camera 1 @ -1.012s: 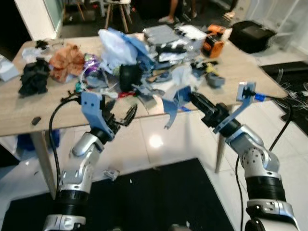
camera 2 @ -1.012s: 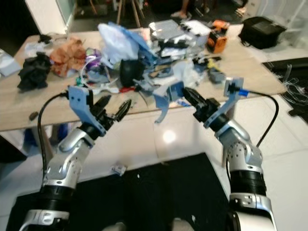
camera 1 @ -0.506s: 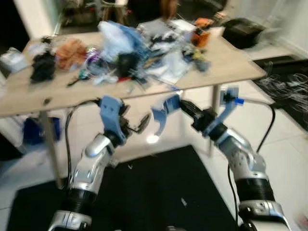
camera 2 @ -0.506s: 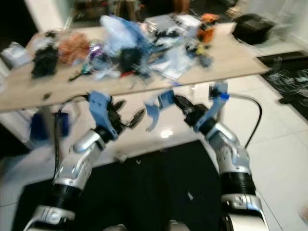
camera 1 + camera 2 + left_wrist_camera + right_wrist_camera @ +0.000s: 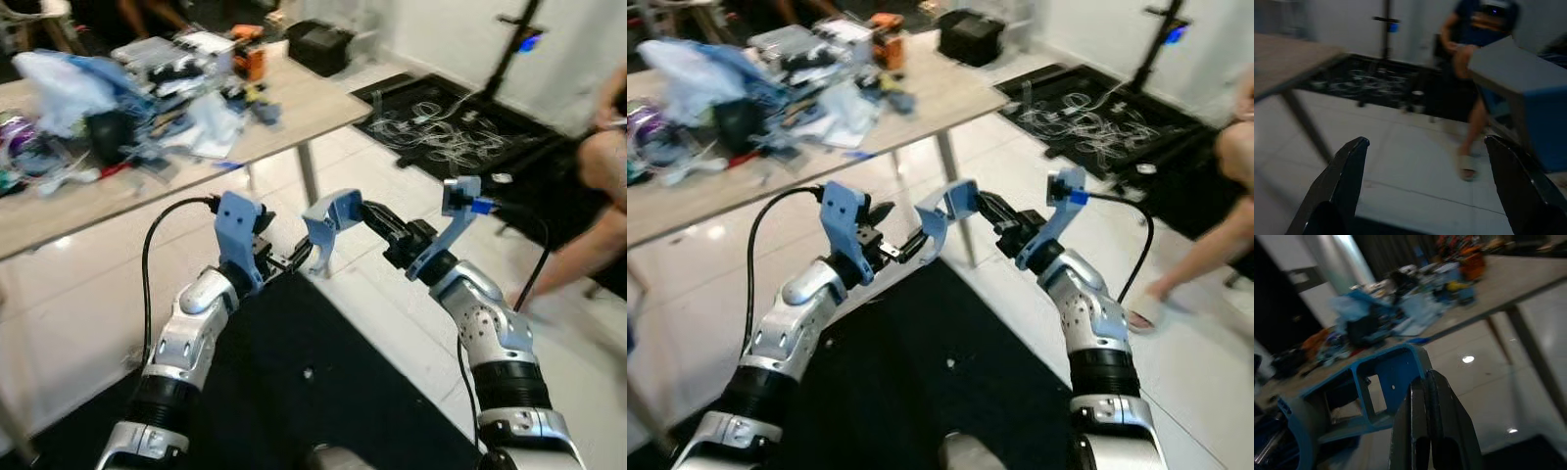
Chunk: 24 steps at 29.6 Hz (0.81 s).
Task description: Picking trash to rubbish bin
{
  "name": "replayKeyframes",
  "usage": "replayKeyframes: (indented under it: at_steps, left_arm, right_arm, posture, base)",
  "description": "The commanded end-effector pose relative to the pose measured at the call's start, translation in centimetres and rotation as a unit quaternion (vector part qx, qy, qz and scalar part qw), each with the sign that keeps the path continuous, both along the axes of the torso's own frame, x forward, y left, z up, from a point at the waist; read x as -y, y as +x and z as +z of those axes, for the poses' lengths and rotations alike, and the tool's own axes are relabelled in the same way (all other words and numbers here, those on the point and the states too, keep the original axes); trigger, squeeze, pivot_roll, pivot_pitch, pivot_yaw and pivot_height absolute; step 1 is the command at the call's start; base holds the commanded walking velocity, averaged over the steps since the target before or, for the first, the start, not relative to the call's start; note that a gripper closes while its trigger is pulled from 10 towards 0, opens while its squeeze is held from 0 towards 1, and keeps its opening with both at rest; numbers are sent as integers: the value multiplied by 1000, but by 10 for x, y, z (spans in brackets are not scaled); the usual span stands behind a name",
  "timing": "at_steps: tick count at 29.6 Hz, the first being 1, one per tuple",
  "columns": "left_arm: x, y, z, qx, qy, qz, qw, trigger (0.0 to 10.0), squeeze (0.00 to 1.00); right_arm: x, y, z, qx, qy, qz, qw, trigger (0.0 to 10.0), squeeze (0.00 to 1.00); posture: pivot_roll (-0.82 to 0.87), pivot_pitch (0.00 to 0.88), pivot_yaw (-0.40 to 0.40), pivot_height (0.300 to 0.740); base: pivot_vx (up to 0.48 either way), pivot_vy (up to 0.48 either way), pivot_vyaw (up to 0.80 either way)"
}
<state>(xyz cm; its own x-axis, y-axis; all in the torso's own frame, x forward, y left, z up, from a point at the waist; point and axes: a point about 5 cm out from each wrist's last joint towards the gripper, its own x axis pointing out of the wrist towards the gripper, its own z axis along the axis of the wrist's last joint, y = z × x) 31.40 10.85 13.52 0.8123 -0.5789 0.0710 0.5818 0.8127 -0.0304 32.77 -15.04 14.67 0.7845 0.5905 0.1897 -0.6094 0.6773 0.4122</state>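
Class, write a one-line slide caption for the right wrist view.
Right gripper, fingers shut on a blue plastic bracket, with the cluttered wooden table behind.

The view now swings to the robot's right, so the cluttered tabletop (image 5: 294,108) sits off to the upper left instead of straight ahead. A seated person's legs (image 5: 588,235) now appear at the right. The right gripper (image 5: 367,211) now carries the blue plastic piece (image 5: 326,220) clear of the tabletop, just beside the left gripper (image 5: 294,260).

We count two grippers, left gripper (image 5: 297,260) and right gripper (image 5: 370,212); one blue plastic piece (image 5: 324,223); one cluttered table (image 5: 304,103), upper left; one person (image 5: 600,196), right edge.
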Motion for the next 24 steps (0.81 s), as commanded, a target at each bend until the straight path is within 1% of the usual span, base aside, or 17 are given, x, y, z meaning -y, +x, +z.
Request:
replayKeyframes:
  at_steps: [1, 24]
  left_arm:
    - [1, 0, -4, -7, 7, -5, 1000, 10000, 0]
    - [2, 1, -5, -9, 6, -12, 1000, 10000, 0]
  right_arm:
    - [-2, 1, -1, -1, -8, 1, 1000, 10000, 0]
    - [-4, 1, -3, 0, -17, 6, 1000, 10000, 0]
  posture:
    - [-64, 0, -32, 740]
    - [-63, 0, -33, 740]
  base:
    - [0, 0, -800]
    - [0, 0, -800]
